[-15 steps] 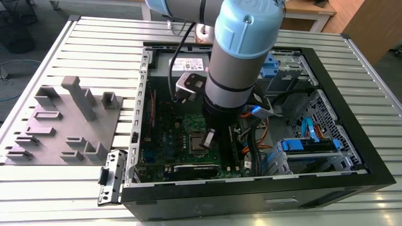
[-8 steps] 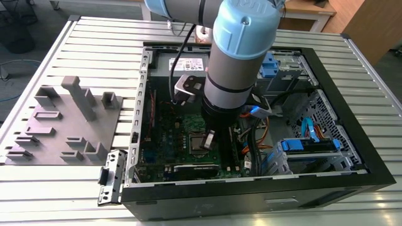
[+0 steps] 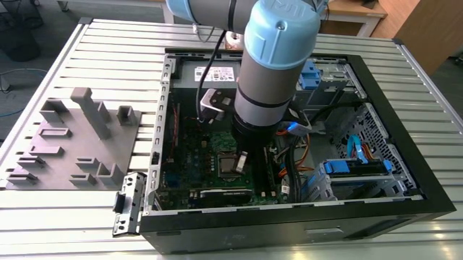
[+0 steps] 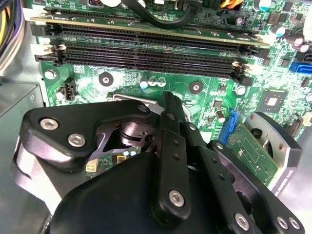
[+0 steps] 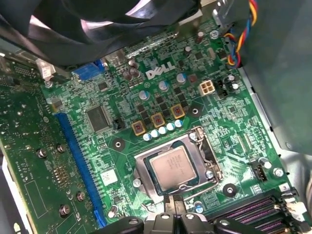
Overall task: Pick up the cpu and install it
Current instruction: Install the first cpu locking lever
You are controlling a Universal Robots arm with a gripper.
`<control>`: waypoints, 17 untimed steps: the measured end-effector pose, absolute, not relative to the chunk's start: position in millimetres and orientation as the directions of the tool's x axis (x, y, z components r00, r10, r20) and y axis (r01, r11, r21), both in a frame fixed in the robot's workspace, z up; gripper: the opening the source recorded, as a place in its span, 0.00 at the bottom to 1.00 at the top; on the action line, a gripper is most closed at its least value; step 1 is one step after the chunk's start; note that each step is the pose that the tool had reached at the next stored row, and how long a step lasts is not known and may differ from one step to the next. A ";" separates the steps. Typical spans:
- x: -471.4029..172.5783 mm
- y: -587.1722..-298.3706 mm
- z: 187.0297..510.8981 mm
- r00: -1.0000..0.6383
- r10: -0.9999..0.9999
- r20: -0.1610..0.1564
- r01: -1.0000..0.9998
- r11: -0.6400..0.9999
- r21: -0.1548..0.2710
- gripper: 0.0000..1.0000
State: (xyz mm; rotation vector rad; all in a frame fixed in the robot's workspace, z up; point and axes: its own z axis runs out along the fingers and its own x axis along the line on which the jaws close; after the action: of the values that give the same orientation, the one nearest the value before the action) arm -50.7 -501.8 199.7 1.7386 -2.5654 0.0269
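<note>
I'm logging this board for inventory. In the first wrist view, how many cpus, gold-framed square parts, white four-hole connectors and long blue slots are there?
cpu: 1
gold-framed square parts: 3
white four-hole connector: 1
long blue slot: 1
Total: 6

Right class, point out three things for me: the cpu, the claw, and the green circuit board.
cpu [image 5: 170, 168]: first wrist view, middle of its silver-grey metal top, in the socket.
claw [image 5: 174, 214]: first wrist view, between its dark fingertips, right next to the cpu's edge.
green circuit board [image 5: 161, 92]: first wrist view, bare green area above the socket.
</note>
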 end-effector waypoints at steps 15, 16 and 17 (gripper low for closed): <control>-48.0 -501.8 193.2 -0.348 -0.936 0.045 -0.937 0.349 0.009 0.11; -47.4 -501.8 192.7 -0.346 -0.937 0.045 -0.938 0.347 0.009 0.11; -46.7 -501.8 192.2 -0.345 -0.938 0.045 -0.938 0.345 0.009 0.11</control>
State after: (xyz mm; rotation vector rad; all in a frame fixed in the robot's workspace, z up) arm -46.7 -501.8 192.2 1.7732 -2.5417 0.0281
